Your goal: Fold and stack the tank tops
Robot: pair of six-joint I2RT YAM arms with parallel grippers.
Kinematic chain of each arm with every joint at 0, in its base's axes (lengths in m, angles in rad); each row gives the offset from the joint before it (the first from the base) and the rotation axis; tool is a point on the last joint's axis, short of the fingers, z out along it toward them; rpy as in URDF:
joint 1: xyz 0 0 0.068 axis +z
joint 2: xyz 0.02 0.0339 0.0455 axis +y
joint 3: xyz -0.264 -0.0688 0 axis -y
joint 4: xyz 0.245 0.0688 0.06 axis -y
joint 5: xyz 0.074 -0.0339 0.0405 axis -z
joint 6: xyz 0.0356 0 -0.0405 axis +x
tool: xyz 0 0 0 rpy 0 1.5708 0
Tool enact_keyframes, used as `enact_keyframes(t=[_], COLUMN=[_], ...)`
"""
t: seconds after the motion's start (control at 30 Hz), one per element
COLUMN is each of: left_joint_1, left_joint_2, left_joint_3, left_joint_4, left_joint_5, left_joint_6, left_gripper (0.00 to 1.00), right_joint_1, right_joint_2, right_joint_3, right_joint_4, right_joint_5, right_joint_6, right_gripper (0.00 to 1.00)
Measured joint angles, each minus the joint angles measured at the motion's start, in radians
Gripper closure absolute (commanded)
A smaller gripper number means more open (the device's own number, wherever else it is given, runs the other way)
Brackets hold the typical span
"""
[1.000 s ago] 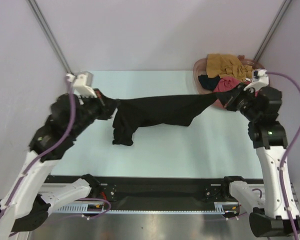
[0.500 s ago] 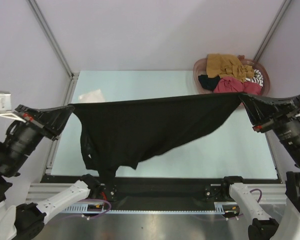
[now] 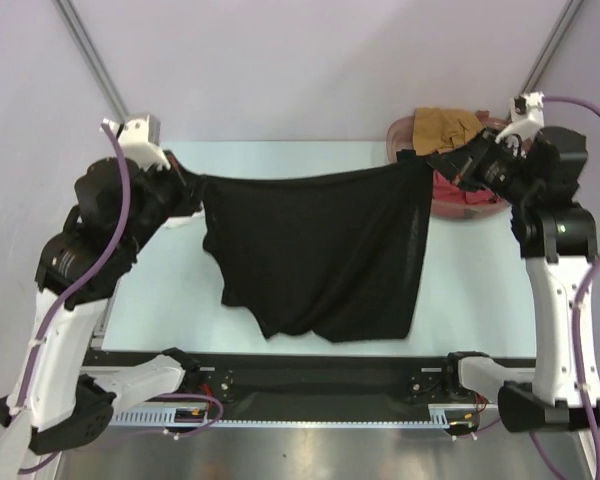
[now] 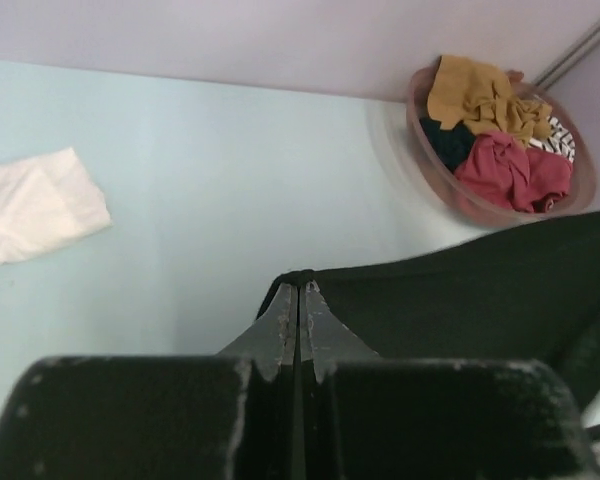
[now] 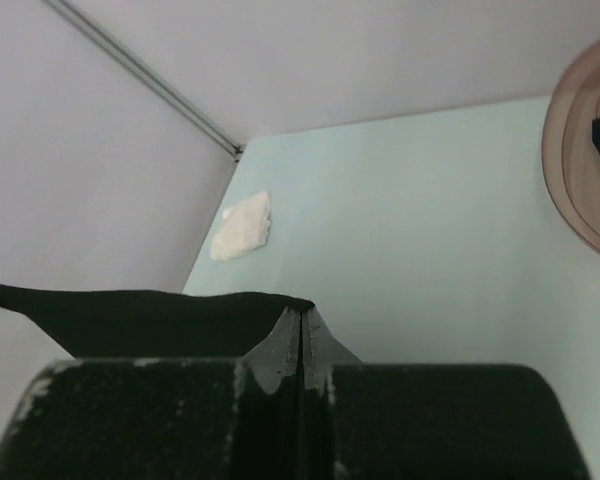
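Lilac walls (image 3: 310,70) enclose a pale-blue tabletop (image 3: 480,290). Above it the black tank top (image 3: 320,250) hangs spread, one top corner pinched in the closed left tool (image 4: 298,292), the other in the closed right tool (image 5: 302,312); its hem perhaps brushes the near edge. A basket (image 3: 394,135) of coloured tank tops (image 4: 500,170) sits far right, a folded white tank top (image 4: 40,205) far left.

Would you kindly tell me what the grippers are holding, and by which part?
The black tank top: the left gripper pinches one end of its upper edge, the right gripper the other end.
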Motion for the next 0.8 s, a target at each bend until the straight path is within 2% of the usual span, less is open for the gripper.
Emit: enact_keyframes(t=[0.13,0.23,0.33,0.43,0.57,0.67,0.8], left_joint_1=[0.021,0.023,0.023,0.023,0.023,0.023,0.023], left_joint_2=[0.071,0.011,-0.097,-0.215,-0.323,-0.335,-0.292], left_joint_3=[0.140,0.216,0.224,0.159,-0.009,-0.084,-0.051], left_joint_4=[0.024,0.090,0.157,0.225,0.261,0.230,0.172], left_joint_5=[0.019,0.053,0.103,0.140,0.153,0.153,0.149], left_joint_6=[0.032,0.061,0.074,0.072,0.057,0.045,0.033], left_gripper=[1.00,1.00,1.00,1.00,1.00,1.00,1.00], right_joint_1=[-0.001,-0.001,0.000,0.002,0.002,0.002,0.000], right_joint_2=[0.104,0.081,-0.003,-0.116,-0.279,-0.309,-0.288], right_joint_3=[0.084,0.180,0.216,0.175,0.054,0.021,0.055], right_joint_4=[-0.006,0.044,0.116,0.176,0.225,0.203,0.121], right_joint_5=[0.004,0.000,-0.014,-0.046,-0.070,-0.067,-0.046], right_joint_6=[0.009,0.016,0.027,0.038,0.053,0.048,0.026], right_gripper=[1.00,1.00,1.00,1.00,1.00,1.00,1.00])
